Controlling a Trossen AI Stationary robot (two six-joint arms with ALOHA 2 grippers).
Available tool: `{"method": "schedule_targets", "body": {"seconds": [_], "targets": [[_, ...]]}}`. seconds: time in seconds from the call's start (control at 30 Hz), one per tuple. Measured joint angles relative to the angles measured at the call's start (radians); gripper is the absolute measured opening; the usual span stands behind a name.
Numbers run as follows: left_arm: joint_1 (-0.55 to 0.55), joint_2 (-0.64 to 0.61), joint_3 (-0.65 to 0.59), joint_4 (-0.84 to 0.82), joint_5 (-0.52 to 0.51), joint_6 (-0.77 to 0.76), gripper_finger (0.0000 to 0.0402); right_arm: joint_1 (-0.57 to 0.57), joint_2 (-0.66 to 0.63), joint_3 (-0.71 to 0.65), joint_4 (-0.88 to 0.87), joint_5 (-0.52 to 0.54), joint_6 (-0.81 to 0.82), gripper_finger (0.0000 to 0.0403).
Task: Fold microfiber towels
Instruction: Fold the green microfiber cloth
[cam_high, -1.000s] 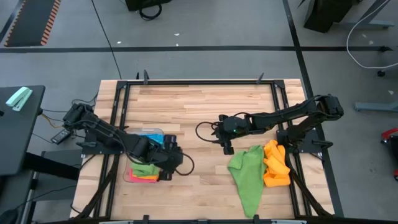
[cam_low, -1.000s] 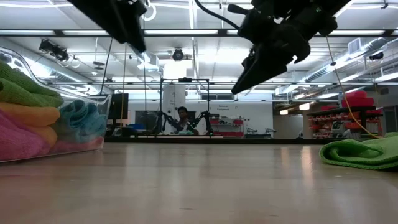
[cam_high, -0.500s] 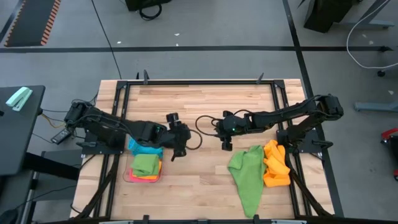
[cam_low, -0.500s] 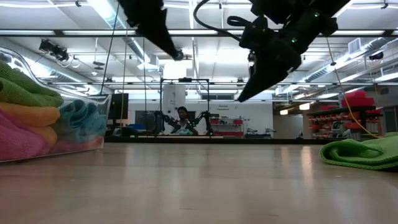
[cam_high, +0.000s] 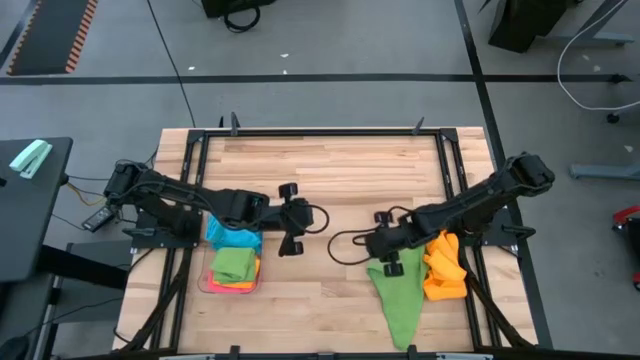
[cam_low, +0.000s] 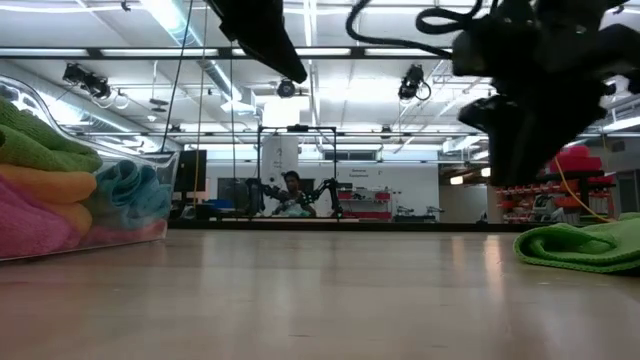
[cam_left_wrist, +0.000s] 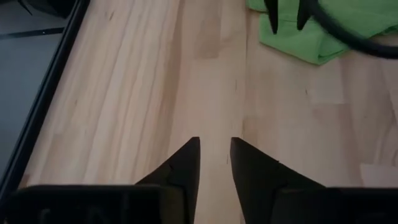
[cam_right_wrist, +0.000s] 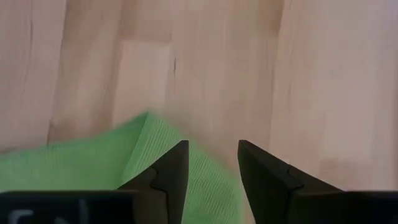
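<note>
A green microfiber towel (cam_high: 400, 295) lies loosely spread on the wooden table, near the right side, with a crumpled orange towel (cam_high: 445, 265) against its right edge. My right gripper (cam_high: 392, 262) hangs open just over the green towel's far corner (cam_right_wrist: 146, 134), fingers pointing steeply down; the low view shows it above the cloth (cam_low: 580, 245). My left gripper (cam_high: 290, 238) hovers over bare wood at the table's middle, its fingers (cam_left_wrist: 214, 149) a narrow gap apart, with nothing between them. Folded green, orange, pink and blue towels (cam_high: 232, 265) sit in the tray.
The clear plastic tray (cam_low: 150, 200) stands at the table's left, near the left arm's base. A black frame rail (cam_high: 195, 190) runs along the table's edges. Bare wood (cam_high: 330, 170) lies between the arms and toward the far edge. A cable (cam_high: 345, 240) loops from the right wrist.
My left gripper has swung from over the tray toward the table's middle and a little toward the far edge. My right gripper has tipped more steeply down and gone toward the near right, coming down over the green towel's far corner. The towels have kept still.
</note>
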Motion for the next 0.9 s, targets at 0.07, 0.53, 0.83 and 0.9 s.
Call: {"method": "schedule_targets", "body": {"seconds": [0.07,0.53,0.83,0.9], "targets": [[0.000,0.000,0.000,0.000,0.001,0.001,0.0094,0.024,0.000,0.000,-0.039,-0.006,0.057,0.0152],[0.040,0.000,0.000,0.028,-0.003,0.078,0.0086,0.181,0.220,0.177,-0.131,0.094,0.058,0.0179],[0.068,0.000,0.000,0.017,-0.003,0.077,0.0087,0.254,0.293,0.192,-0.096,0.231,-0.141,0.0179],[0.068,0.000,0.000,0.017,-0.003,0.077,0.0089,0.253,0.305,0.178,-0.097,0.237,-0.166,0.0179]]}}
